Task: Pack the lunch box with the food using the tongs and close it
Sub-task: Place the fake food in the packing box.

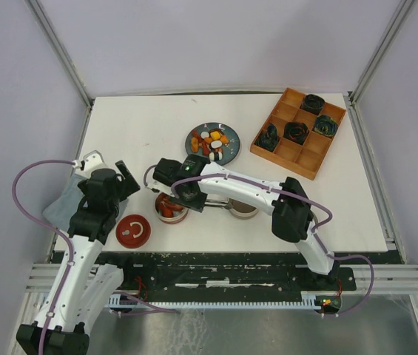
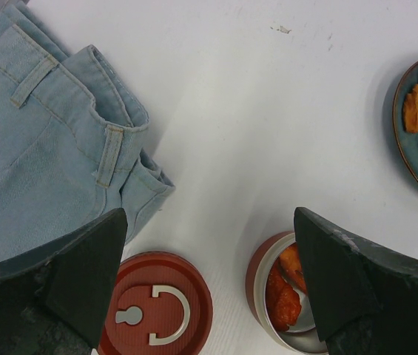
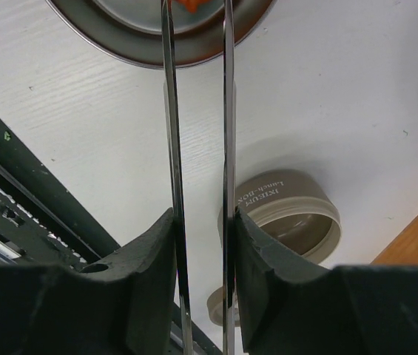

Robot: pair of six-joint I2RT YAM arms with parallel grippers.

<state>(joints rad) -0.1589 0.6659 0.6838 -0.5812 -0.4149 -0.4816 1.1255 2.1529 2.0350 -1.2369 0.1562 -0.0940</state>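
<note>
Right tool [image 3: 203, 219] grips tongs [image 3: 170, 111], tips aimed into lunch box [image 3: 109, 33]; left tool [image 2: 210, 216] gapes empty.

- The tongs [image 3: 170, 111] are showing as bare polished metal, smooth and mirror-bright.
- The lunch box [image 2: 253, 277] is presenting a dull red outer skin and a brushed metal rim and inner wall.
- The lid [image 2: 155, 307] is reading as finely ribbed, matt red plastic.
- The jeans [image 2: 38, 148] are showing pale blue denim cloth, woven and stitched.
- The table [image 2: 253, 111] is presenting a white matt face with faint grain.
- The plate [image 2: 416, 159] is showing a glossy blue glaze.
- The tray [image 1: 308, 159] is reading as matt orange-brown wood.
- The fingers [image 3: 146, 274] of the right gripper [image 3: 200, 222] are looking matt black and faintly scuffed.
</note>
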